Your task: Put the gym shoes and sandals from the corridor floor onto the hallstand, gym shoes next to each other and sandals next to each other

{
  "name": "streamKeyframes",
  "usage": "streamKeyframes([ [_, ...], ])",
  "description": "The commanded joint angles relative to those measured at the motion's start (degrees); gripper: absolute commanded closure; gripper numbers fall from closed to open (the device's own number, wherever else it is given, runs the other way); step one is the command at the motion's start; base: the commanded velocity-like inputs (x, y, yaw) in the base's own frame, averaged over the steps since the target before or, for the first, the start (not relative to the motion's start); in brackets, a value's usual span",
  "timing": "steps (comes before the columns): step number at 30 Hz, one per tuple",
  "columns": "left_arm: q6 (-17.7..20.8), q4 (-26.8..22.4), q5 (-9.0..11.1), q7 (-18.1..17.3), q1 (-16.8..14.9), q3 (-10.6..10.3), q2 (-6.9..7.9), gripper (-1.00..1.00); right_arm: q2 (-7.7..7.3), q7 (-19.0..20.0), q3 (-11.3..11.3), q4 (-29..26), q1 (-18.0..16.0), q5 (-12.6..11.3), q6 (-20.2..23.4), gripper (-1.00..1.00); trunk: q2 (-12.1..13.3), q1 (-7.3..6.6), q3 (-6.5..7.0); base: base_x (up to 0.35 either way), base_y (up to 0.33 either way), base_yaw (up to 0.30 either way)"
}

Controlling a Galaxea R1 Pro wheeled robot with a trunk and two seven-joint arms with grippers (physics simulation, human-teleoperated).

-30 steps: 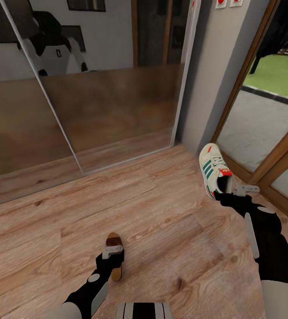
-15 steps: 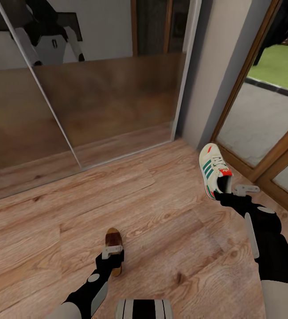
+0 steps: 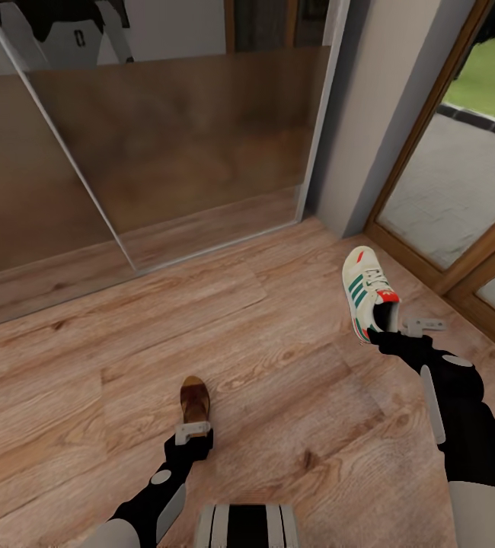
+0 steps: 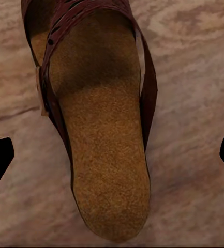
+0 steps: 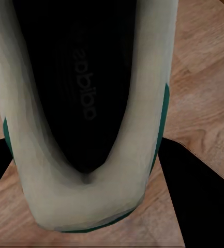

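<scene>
My right gripper grips the heel of one gym shoe, near the glass door, toe pointing away from me. It looks light, with a stiff heel. My left gripper is at the heel of a sandal; the fingers stand wide beside it, so probably not closed.

One word can be read: "adidas", printed in dark letters on the black insole of the gym shoe (seen in the right wrist view). Apart from a "0" on the chest of my reflection in the mirrored door, no other text, number or sign is legible.
</scene>
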Motion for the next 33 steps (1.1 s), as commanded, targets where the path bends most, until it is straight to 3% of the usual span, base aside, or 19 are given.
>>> streamKeyframes([
  [1,-0.2,0.0,0.5,0.3,0.0,-0.5,0.03,-1.0,0.0,0.4,-0.1,-0.1,0.0,0.3,0.3,1.0,0.0,0.01,-0.36,0.0,0.0,0.0],
  [16,-0.3,0.0,0.5,0.5,0.0,-0.5,0.11,-1.0,0.0,0.4,-0.1,-0.1,0.0,0.3,0.3,1.0,-0.2,0.4,-5.05,0.0,0.0,0.0],
  [22,-1.0,-0.1,0.4,0.5,0.0,-0.5,0.11,-1.0,0.0,0.4,-0.1,-0.1,0.0,0.3,0.3,1.0,-0.2,0.4,-5.18,0.0,0.0,0.0],
  [26,-4.4,0.0,0.2,0.5,0.0,-0.5,0.11,-1.0,0.0,0.4,-0.2,-0.1,0.0,0.3,0.3,1.0,-0.2,0.4,-5.19,0.0,0.0,0.0],
  [31,-5.6,0.0,0.1,0.5,0.0,-0.5,0.11,-1.0,0.0,0.4,-0.2,-0.1,0.0,0.3,0.3,1.0,-0.2,0.4,-5.21,0.0,0.0,0.0],
  [33,-5.7,0.0,0.1,0.5,0.0,-0.5,0.11,-1.0,0.0,0.4,-0.2,-0.1,0.0,0.3,0.3,1.0,-0.3,0.45,-5.77,0.0,0.0,0.0],
])
